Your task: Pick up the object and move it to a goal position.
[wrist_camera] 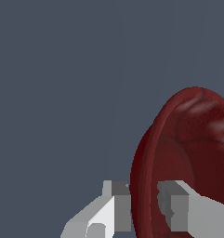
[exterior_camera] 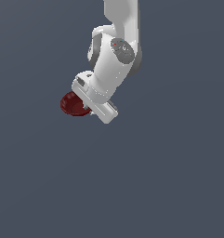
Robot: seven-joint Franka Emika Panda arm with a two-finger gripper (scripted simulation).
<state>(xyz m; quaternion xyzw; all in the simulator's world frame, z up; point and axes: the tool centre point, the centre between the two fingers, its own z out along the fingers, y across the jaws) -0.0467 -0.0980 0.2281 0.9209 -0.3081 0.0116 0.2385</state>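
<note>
My end effector (wrist_camera: 143, 204) is clamped on the dish (wrist_camera: 192, 158): in the wrist view one finger (wrist_camera: 118, 207) sits against the outside of the wall and the other (wrist_camera: 176, 207) against the textured inside, with the dark red rim pinched edge-on between them. The dish stands tilted up on its side in this hold, its hollow facing away from the outer finger.

In the exterior view the dish (exterior_camera: 72, 104) shows as a dark red disc at the exterior view's left of my white hand, partly hidden behind it, against a plain grey bench (exterior_camera: 169, 186). I cannot tell from these views whether it is touching the bench or already hanging free, and I see no marker for the goal.

I judge the dish to be stiff and light, something like glazed ceramic or hard plastic, so it will not give under the pads. The sheen on the inside suggests a smooth, slippery surface, and the wall curves, so a thin rim pinch like mine could let it pivot or slide out if I swing fast. The rim is the only place my fingers can span; the full width looks much wider than my opening. A deeper bite, with the pads further down the wall, would be safer than the very edge. I would carry it slowly and without sharp wrist turns.
</note>
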